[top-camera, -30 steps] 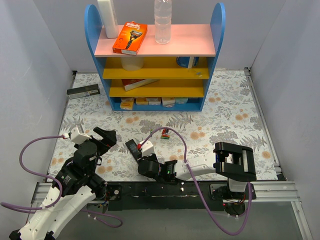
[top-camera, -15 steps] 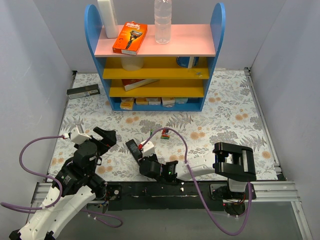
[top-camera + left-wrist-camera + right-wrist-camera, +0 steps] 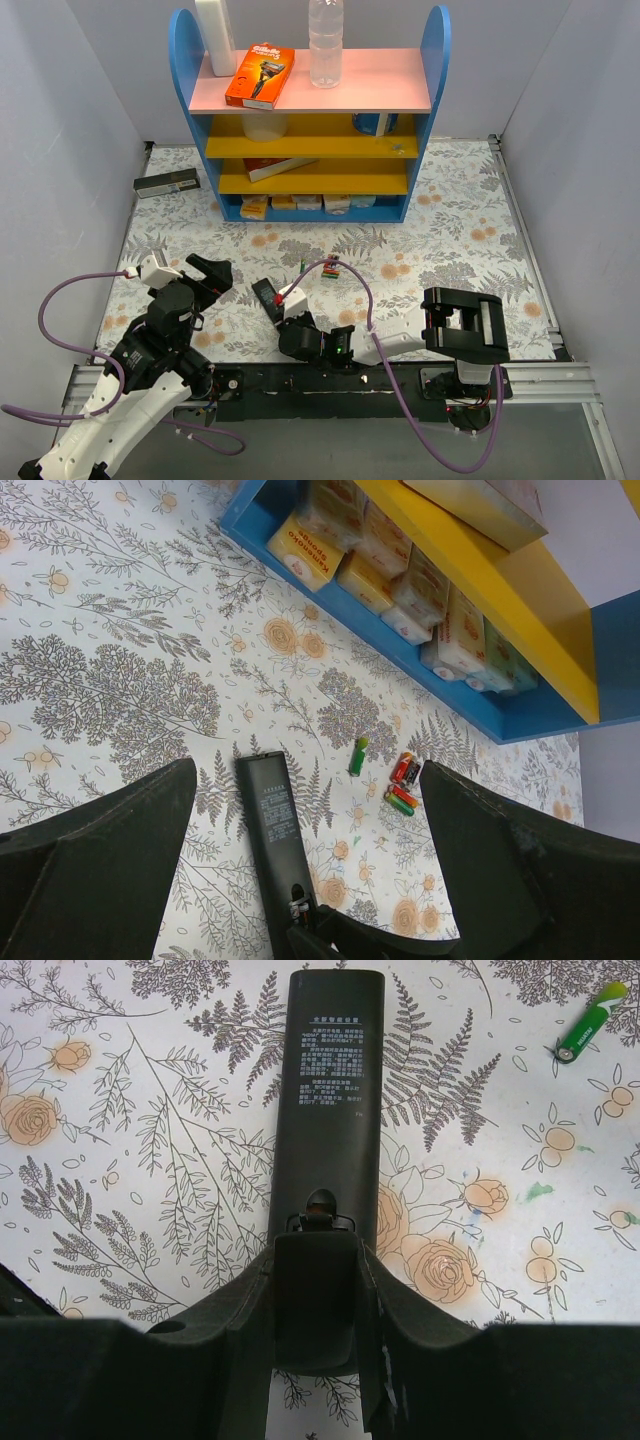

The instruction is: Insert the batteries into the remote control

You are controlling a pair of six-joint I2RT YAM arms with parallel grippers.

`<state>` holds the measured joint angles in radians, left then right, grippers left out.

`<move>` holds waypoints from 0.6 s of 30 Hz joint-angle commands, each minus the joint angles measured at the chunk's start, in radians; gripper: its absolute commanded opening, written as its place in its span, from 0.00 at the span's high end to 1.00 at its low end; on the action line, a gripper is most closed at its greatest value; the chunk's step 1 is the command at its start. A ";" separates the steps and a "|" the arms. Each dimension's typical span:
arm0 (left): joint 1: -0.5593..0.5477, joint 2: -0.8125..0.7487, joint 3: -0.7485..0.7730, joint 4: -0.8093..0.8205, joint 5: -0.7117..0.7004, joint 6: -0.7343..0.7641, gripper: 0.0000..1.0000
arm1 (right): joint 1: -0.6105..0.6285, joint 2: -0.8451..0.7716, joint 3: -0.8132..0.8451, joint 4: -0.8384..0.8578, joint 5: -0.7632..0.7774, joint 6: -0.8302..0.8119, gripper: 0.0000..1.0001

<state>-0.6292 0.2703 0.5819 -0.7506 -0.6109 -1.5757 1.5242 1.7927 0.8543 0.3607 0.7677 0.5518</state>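
The remote control (image 3: 265, 295) lies back side up on the flowered table, seen too in the left wrist view (image 3: 272, 830) and the right wrist view (image 3: 330, 1090). My right gripper (image 3: 281, 313) (image 3: 318, 1305) is shut on the remote's near end, its fingers (image 3: 240, 1320) pressed on both sides of a dark flat end piece. A thin green battery (image 3: 358, 755) (image 3: 590, 1025) lies apart. Four red, green and dark batteries (image 3: 402, 785) (image 3: 330, 268) lie just beyond it. My left gripper (image 3: 210, 272) (image 3: 308, 775) is open and empty, above the table left of the remote.
A blue shelf unit (image 3: 196, 130) with pink and yellow boards stands at the back, with yellow packs (image 3: 370, 575) on its lowest shelf. A dark flat box with a pale label (image 3: 167, 182) lies at the back left. Grey walls close both sides.
My right arm has shifted slightly to the left while staying at the remote's near end. The left arm and the batteries have not moved.
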 commanded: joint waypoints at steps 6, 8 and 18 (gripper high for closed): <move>0.005 -0.006 -0.001 -0.010 -0.030 -0.001 0.06 | 0.017 0.020 0.018 0.015 0.031 -0.003 0.70; 0.003 -0.008 -0.001 -0.010 -0.032 -0.001 0.05 | 0.017 0.020 0.022 0.015 0.031 -0.010 0.66; 0.003 -0.011 -0.001 -0.009 -0.032 -0.003 0.06 | 0.019 0.010 0.035 0.020 0.045 -0.041 0.56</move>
<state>-0.6292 0.2699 0.5819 -0.7521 -0.6144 -1.5784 1.5337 1.7943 0.8566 0.3622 0.7815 0.5228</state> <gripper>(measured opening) 0.946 0.426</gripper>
